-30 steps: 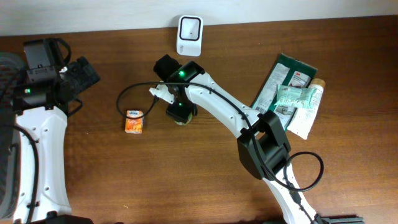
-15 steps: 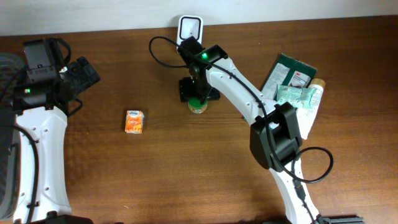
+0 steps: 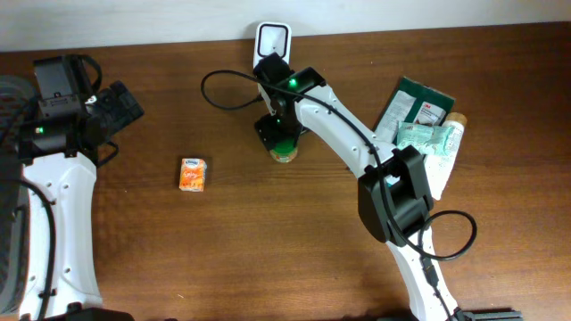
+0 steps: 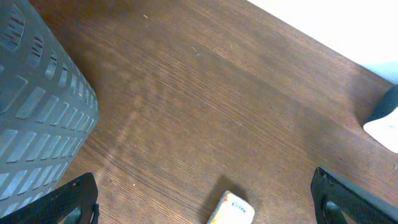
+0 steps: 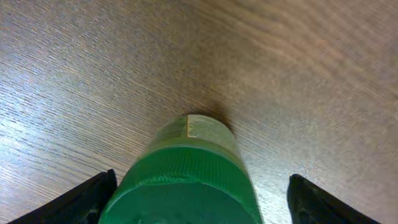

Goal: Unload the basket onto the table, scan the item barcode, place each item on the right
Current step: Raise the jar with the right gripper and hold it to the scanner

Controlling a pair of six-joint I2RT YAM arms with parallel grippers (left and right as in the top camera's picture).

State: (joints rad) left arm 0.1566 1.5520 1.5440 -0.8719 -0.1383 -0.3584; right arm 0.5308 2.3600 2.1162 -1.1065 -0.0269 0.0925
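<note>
R gripper (image 5: 202, 196) has brought the green-cap bottle (image 5: 186, 165) a little right and toward the far edge, still mid-tabletop, well short of the scanner (image 3: 272, 40). Its jaws have since spread clear of the bottle and hold nothing. Bottle's prob. set down w/ the scan pass not yet shown done; L gripper (image 4: 205, 190) is wide open and empty.

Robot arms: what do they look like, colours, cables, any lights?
The left arm and right arm have white shells with black joint blocks. A black cable loops off the right wrist, where a green light glows. The claw fingers are black.
</note>
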